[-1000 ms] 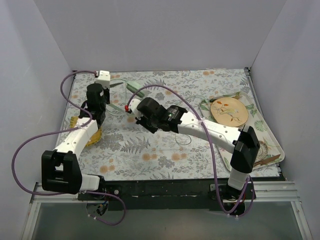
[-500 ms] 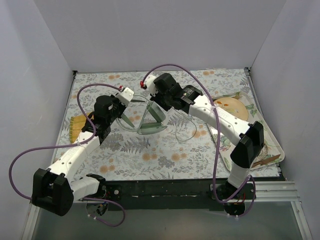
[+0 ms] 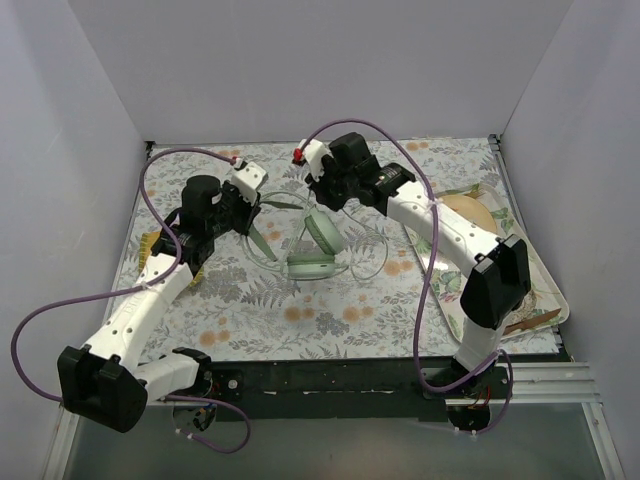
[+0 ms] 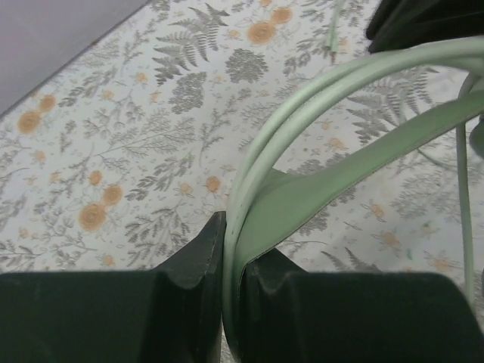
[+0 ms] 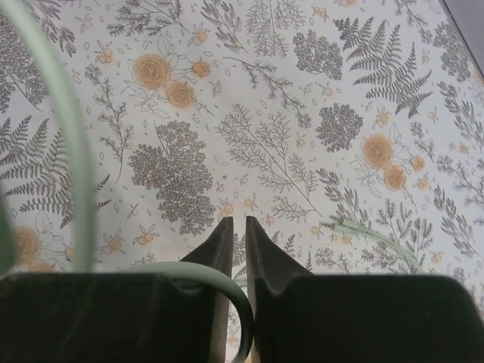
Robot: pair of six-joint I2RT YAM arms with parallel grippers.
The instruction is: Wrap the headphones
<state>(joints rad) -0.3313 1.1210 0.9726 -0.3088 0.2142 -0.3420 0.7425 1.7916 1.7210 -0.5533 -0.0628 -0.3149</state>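
While the left gripper (image 4: 231, 261) pinches the mint-green headband (image 4: 302, 98) tightly between its black fingers, the headphones (image 3: 318, 236) hang in the air over mid-worktop, towards the far edge, between the two arms. One ear cup faces the near edge, with the other just behind it. The right gripper (image 5: 238, 242) is just beyond them, its fingers pressed almost together with only a thin slit showing. The pale cable (image 5: 203, 274) curves in at their base, but whether it is nipped cannot be told. More cable loops loosely over the floral cloth (image 3: 300, 312) to the right. A tray (image 3: 548, 300) holding a plate (image 3: 470, 218) lies along the right edge.
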